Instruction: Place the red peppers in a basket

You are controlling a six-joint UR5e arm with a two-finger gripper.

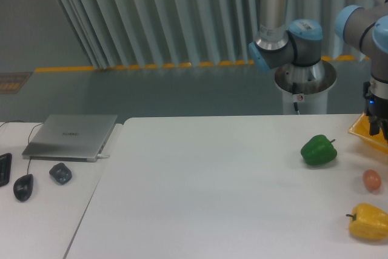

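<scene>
The basket is seen cut off at the right edge of the frame on the white counter, with the hand lowered over it; whether it is clenched cannot be told. A green pepper, a small egg-like object and a yellow pepper are spread below it.

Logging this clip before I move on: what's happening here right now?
The arm has its gripper down over the yellow-orange basket at the table's right edge; whether the gripper is clenched cannot be told. No red pepper is visible. A green pepper, a yellow pepper and a small pinkish round object lie on the table.
</scene>
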